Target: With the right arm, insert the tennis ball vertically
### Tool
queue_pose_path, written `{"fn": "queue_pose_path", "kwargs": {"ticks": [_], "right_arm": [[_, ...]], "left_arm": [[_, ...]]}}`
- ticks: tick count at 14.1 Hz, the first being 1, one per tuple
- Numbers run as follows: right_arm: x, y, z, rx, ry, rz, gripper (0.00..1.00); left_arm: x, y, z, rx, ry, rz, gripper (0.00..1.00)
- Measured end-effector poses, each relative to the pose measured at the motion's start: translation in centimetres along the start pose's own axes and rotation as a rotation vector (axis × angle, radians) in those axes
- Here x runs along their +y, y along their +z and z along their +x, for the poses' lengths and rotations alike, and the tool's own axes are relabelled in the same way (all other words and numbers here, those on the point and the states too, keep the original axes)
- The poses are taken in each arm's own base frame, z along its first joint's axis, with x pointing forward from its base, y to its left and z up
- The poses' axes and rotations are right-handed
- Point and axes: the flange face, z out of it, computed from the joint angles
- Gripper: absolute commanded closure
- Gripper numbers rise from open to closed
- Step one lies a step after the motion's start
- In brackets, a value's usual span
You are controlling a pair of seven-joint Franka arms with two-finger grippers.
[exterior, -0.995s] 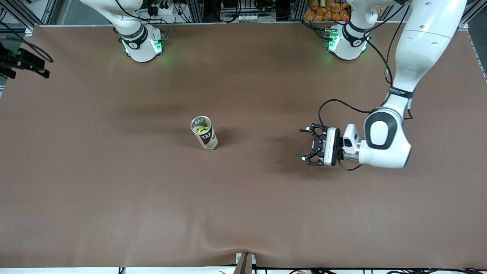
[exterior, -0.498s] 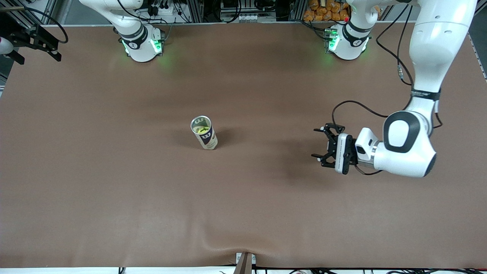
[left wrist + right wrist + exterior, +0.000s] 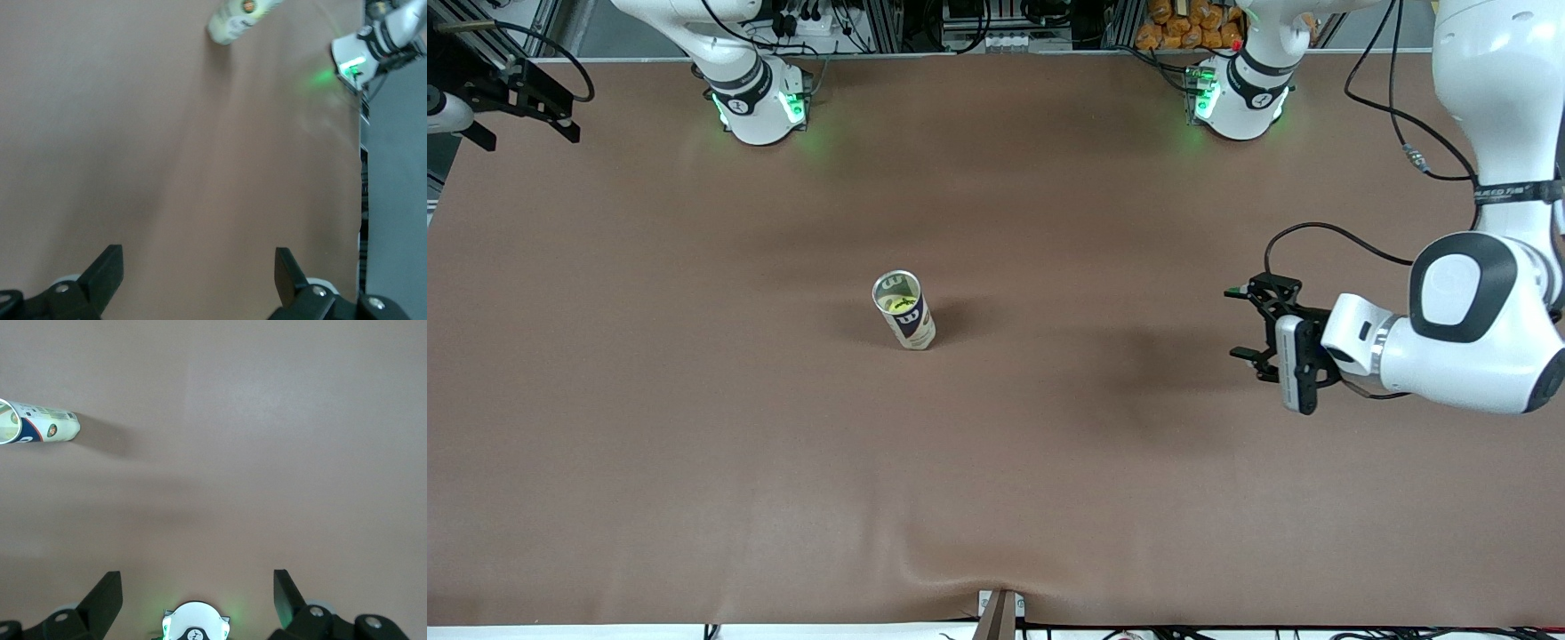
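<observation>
Standing upright — open-topped ball can (image 3: 904,310), yellow-green ball inside.

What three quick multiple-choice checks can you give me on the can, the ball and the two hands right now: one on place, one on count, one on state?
1. Where does the tennis ball can stand?
A. Mid-table, upright
B. Against the right arm's base
C. Lying at the table edge nearest the front camera

2. How many tennis balls lie loose on the brown table?
A. Two
B. One
C. None

3. How is the left hand?
A. Shut on the can
B. Open and empty, over bare table toward the left arm's end
C. Shut on a ball

Answers:
1 A: the can stands alone mid-table, open mouth up, with yellow-green showing inside.
2 C: nothing but the can stands on the table.
3 B: its fingers stand apart with nothing between them. The right hand is also open and empty, at the right arm's end of the table.
</observation>
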Motion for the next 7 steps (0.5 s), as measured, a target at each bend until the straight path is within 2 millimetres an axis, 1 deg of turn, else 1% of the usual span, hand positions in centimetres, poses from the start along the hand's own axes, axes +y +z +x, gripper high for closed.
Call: {"fn": "queue_pose_path", "kwargs": {"ticks": [2,5,7], "right_arm": [[0.0,0.1,0.0,-0.003,-0.001,0.002,0.0],[-0.1,0.2,-0.1,-0.01,-0.002,0.004,0.0],[-0.1,0.2,-0.1,-0.018,-0.003,0.005,0.0]], "left_arm": [[1.1,-1.2,0.1,-0.028,-0.137,0.036,0.0],[3.3,-3.7,0.4,-0.105,-0.341,0.176,0.0],[4.4,-5.1,0.5,-0.11,-0.479,0.242,0.0]]}}
